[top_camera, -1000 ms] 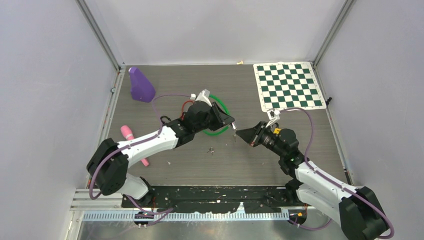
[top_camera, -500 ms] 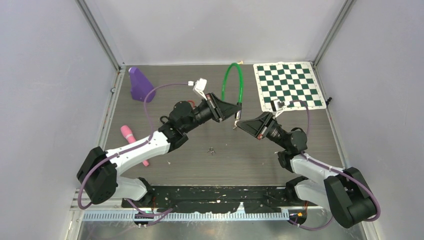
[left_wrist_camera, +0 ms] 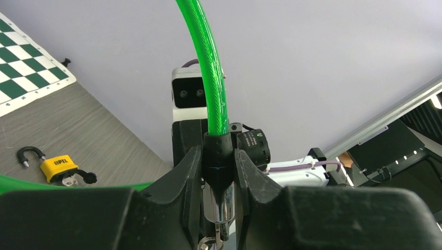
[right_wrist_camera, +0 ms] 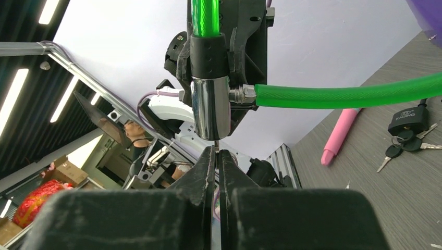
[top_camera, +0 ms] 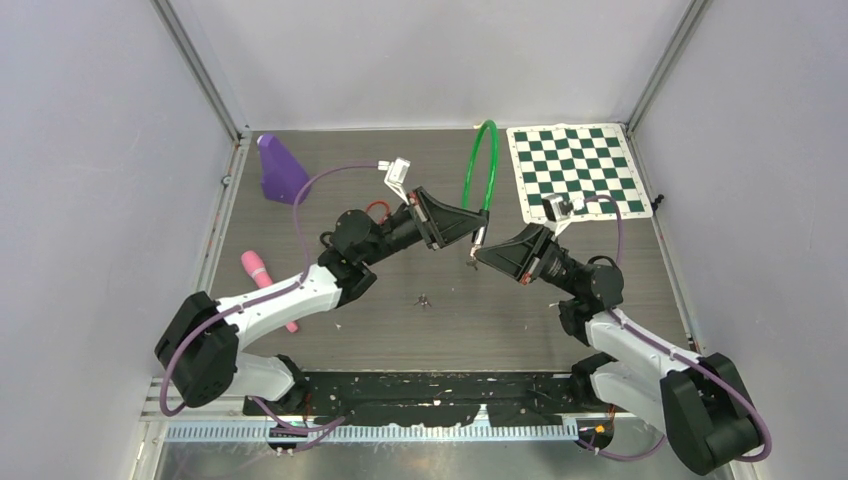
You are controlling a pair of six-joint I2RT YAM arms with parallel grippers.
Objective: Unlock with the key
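The green cable lock [right_wrist_camera: 333, 96] has a chrome barrel [right_wrist_camera: 210, 107] with a black collar, clamped by the left gripper [left_wrist_camera: 217, 172]. The right gripper [right_wrist_camera: 216, 156] pinches the key [right_wrist_camera: 216, 144] at the barrel's end.

Even, bright overhead light; soft shadows; near foreground slightly blurred.
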